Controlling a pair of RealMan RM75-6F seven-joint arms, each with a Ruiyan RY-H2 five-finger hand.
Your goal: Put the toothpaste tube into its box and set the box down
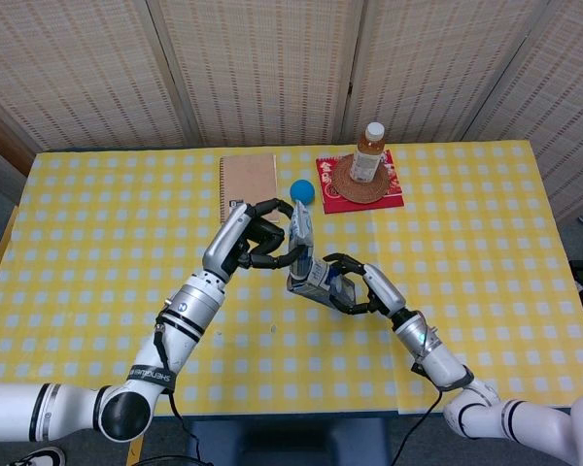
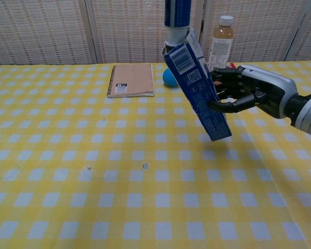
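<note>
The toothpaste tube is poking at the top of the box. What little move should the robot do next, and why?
Probably push the toothpaste tube down into the box. The left hand holds it cap-first at the box's open top, and the right hand holds the box tilted above the table.

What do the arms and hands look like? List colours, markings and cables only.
Both arms are white and silver with black rings at the joints. The left hand and right hand have silver backs and black fingers. The left arm carries light lettering on a black band; a thin black cable runs along each forearm.
</note>
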